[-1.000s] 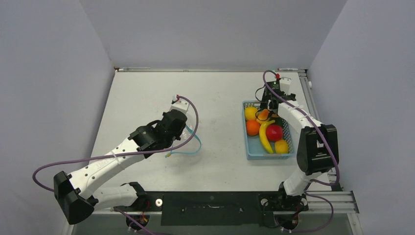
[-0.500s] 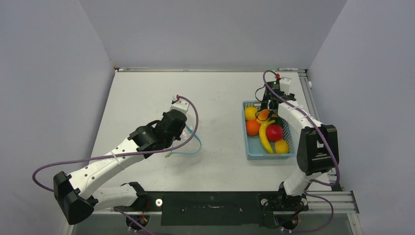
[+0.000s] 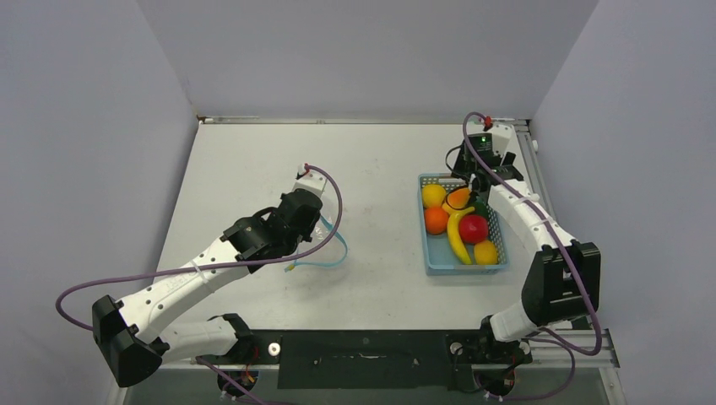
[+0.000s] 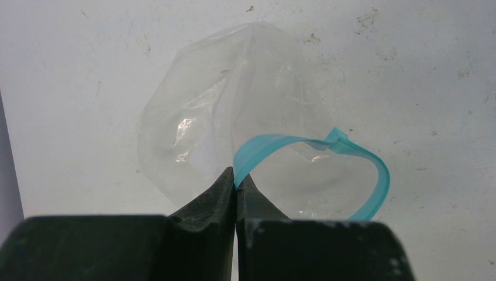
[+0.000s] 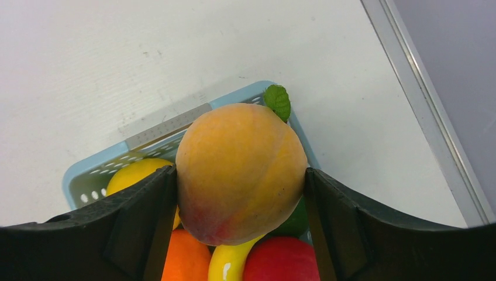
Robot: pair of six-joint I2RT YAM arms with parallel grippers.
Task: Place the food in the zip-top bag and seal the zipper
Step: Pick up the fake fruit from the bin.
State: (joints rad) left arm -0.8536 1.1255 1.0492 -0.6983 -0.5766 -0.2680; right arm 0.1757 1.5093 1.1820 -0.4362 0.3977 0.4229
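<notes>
No food is bagged yet: the right gripper (image 5: pixel 238 178) clasps a peach (image 5: pixel 240 158) just above the basket (image 3: pixel 439 268), where the other fruits (image 3: pixel 473 229) lie, while well left of the basket the left gripper (image 4: pixel 236 175) pinches the zipper (image 4: pixel 362 158) of the empty, unsealed zip-top bag (image 4: pixel 222 99).

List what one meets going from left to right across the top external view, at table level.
First the left arm → zip-top bag → light blue basket, and inside it: orange fruit → banana → red fruit.
</notes>
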